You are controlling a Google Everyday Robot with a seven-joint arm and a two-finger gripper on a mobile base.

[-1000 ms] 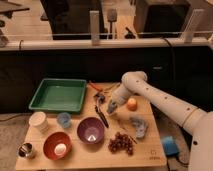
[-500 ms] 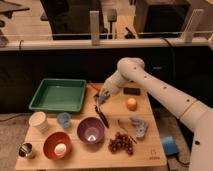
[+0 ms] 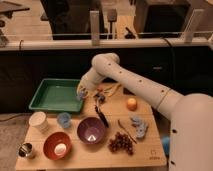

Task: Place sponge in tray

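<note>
Nearest, at the left corner of the wooden table, a small metal cup. Just to its right, a red bowl with something pale and round inside. Further right, a purple bowl, then a bunch of dark grapes near the right front.

A little farther back on the left, a white cup with a small blue cup beside it. Toward the right at that depth, a crumpled blue-grey thing. Between it and the purple bowl, a thin dark utensil lying aslant.

Farther still, an orange on the right half of the table, well apart from the rest.

At the far left, a green tray, shallow and rectangular. Reaching in from the right, the white arm, bent at the elbow. At its end the gripper, poised at the tray's right rim, clamped on a small piece, apparently the sponge. Sponge held at that rim; cannot tell whether touching the tray floor.

Beyond the table, a low partition with glass panes.
</note>
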